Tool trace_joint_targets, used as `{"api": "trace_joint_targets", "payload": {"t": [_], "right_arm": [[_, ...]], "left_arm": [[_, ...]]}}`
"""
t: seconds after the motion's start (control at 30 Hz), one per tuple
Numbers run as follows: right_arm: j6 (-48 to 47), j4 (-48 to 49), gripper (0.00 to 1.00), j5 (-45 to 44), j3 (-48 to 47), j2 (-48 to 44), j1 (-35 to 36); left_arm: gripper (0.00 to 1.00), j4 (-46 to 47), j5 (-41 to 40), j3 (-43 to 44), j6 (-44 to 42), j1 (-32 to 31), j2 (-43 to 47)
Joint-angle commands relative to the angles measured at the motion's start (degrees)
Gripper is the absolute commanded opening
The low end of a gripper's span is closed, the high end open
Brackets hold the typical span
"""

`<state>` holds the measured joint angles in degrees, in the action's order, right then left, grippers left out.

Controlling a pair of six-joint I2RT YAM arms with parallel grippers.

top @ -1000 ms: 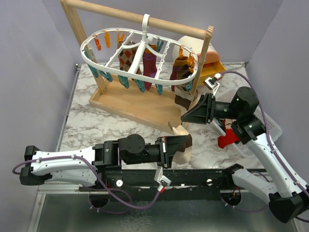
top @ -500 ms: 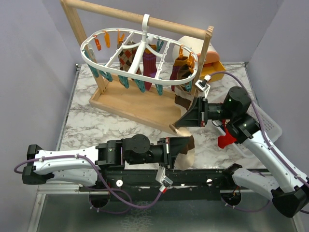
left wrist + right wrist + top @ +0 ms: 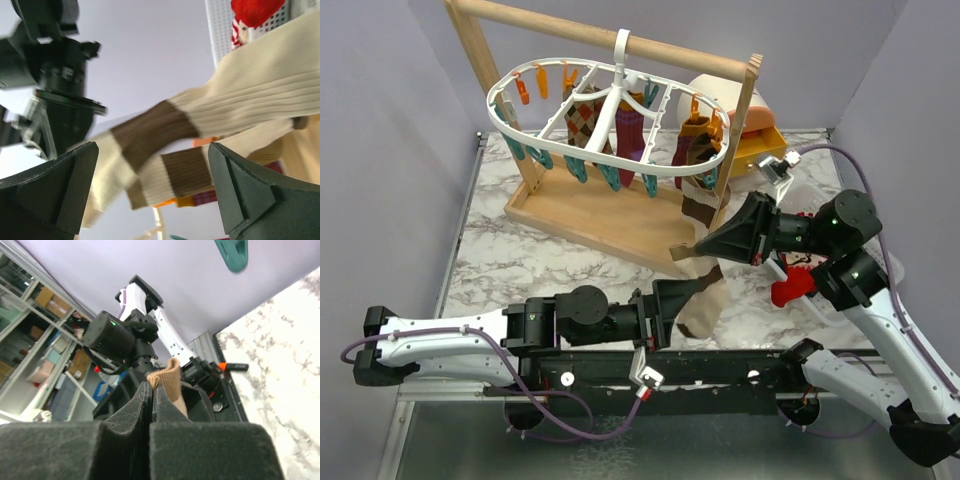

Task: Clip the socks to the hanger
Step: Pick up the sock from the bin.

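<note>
A cream sock with brown bands (image 3: pixel 706 302) hangs by its tan cuff (image 3: pixel 169 376) from my right gripper (image 3: pixel 703 246), which is shut on it (image 3: pixel 151 388). Its toe end droops in front of my left gripper (image 3: pixel 692 294). That gripper is open, and the sock (image 3: pixel 235 100) crosses above its spread fingers (image 3: pixel 56 186) without being pinched. The white oval hanger (image 3: pixel 506 128) hangs from the wooden bar. An argyle sock (image 3: pixel 584 120), a maroon sock (image 3: pixel 628 130) and a brown sock (image 3: pixel 692 146) are clipped to it. Orange clips (image 3: pixel 542 80) and teal clips (image 3: pixel 576 168) dangle free.
The wooden rack (image 3: pixel 582 212) stands on the marble table behind the grippers. A white slatted basket (image 3: pixel 886 262) at the right holds a red sock (image 3: pixel 788 290). An orange and cream container (image 3: pixel 756 126) sits behind the rack's right post.
My right gripper has shut on the sock's cuff and risen a little. My left gripper has opened, let the sock go and pulled back a little.
</note>
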<state>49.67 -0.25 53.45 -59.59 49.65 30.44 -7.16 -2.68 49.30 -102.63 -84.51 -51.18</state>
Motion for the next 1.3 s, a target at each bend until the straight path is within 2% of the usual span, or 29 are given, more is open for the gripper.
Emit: {"api": "trace_joint_targets", "payload": {"t": [0.0, 0.1, 0.17, 0.27, 0.37, 0.43, 0.53, 0.7, 0.87, 0.97, 1.13, 1.27], "right_arm": [[-8.2, -4.4, 0.01, -5.4, -4.1, -1.6, 0.3], [-14.2, -8.6, 0.00, -7.8, -6.4, -2.1, 0.3], [-18.1, -9.8, 0.00, -7.4, -7.1, -2.1, 0.3], [-23.6, -10.6, 0.00, -5.6, -7.0, -1.9, 0.3], [-26.5, -7.8, 0.00, -5.0, -4.9, -2.9, 0.3], [-26.4, -3.0, 0.00, -4.1, -2.4, -4.2, 0.3], [-25.9, 2.6, 0.01, -2.6, -0.1, -5.2, 0.3], [-26.2, 4.6, 0.01, -0.1, 0.0, -4.9, 0.3], [-26.0, 6.1, 0.01, 0.5, 1.1, -5.8, 0.3], [-25.1, 8.3, 0.01, 0.5, 3.0, -7.0, 0.3], [-22.9, 12.3, 0.01, 0.5, 5.3, -8.2, 0.3], [-21.9, 13.2, 0.01, 0.2, 6.2, -8.6, 0.3]], "left_arm": [[0.99, 6.1, -3.8, -5.9, 17.2, -0.4, 5.8], [0.99, 9.0, -8.5, -8.4, 32.0, -0.5, 9.6], [0.99, 12.5, -13.5, -8.6, 49.4, -0.4, 11.2], [0.99, 12.7, -21.6, -5.5, 69.7, -0.5, 11.0], [0.99, 10.5, -20.8, -0.6, 84.8, -0.4, 10.4], [0.99, 12.8, -18.7, 0.3, 92.4, -0.4, 10.8], [0.99, 16.0, -14.3, 0.6, 98.5, -0.4, 10.6], [0.99, 12.7, -8.3, 5.5, 102.3, -0.3, 5.7], [0.91, 13.6, -6.3, 6.1, 105.3, 1.4, 2.2], [0.86, 16.0, -1.0, 5.3, 110.8, 6.9, 1.4], [0.80, 26.8, 16.7, -0.1, 127.9, 24.4, 1.0], [0.80, 30.8, 20.3, -1.8, 132.0, 27.0, 0.5]]}}
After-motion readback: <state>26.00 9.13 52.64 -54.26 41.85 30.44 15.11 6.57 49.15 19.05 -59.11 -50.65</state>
